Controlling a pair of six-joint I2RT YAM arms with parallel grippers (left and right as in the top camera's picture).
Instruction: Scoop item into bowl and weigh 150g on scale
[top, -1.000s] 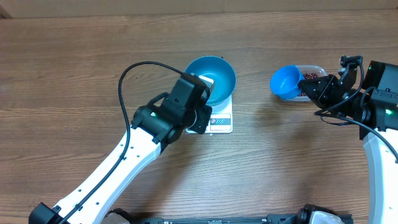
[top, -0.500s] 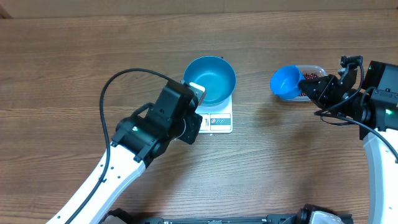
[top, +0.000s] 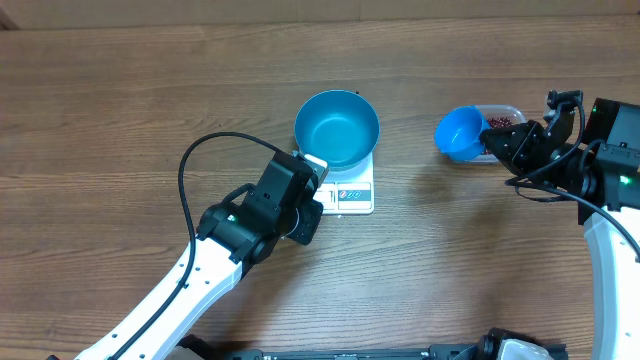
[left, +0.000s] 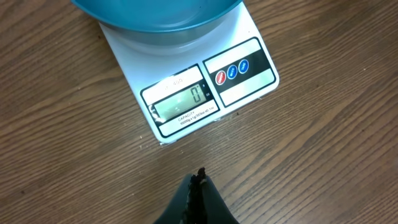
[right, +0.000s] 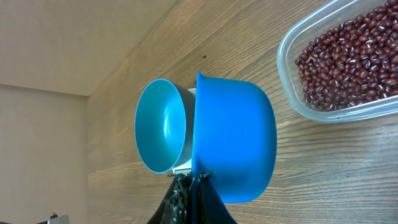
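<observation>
On your wooden table the empty bowl sits on the scale; your left hand is pressed together before it, your right hand pinches the scoop beside the beans.

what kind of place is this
Probably a robot lab bench, not a home kitchen: two white robot arms stand at a wooden table holding a kitchen scale with a blue bowl on it and a clear tub of red beans.
</observation>
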